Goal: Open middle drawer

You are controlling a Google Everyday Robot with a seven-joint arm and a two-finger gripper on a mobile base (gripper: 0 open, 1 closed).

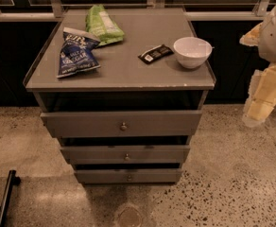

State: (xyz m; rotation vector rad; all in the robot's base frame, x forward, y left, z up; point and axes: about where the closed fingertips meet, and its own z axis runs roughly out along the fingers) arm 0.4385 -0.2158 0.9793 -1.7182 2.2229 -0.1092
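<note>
gripper (257,107): located at the right edge of the view, at the lower end of the pale arm, well apart from the cabinet and level with its upper part. it is fully open. it holds nothing that can be seen.

speckled floor (232,183): carries the grey cabinet (197,103), which stands at centre.

tabletop (138,70): grey and flat, forming the top of the cabinet.

three grey drawer fronts are stacked below the tabletop. the top drawer (81,123) has the widest front. the middle drawer (90,154) lies directly beneath it, and the bottom drawer (100,176) is the narrowest. a dark gap shows above each front.

blue bag (76,53): lies flat on the left part of the tabletop. green bag (102,25): lies behind it, just beside it.

white bowl (192,52): upright near the right edge of the tabletop. dark packet (155,53): lies flat just left of the bowl.

round knob (126,157): centred on the middle drawer front, with nothing touching it.
</note>
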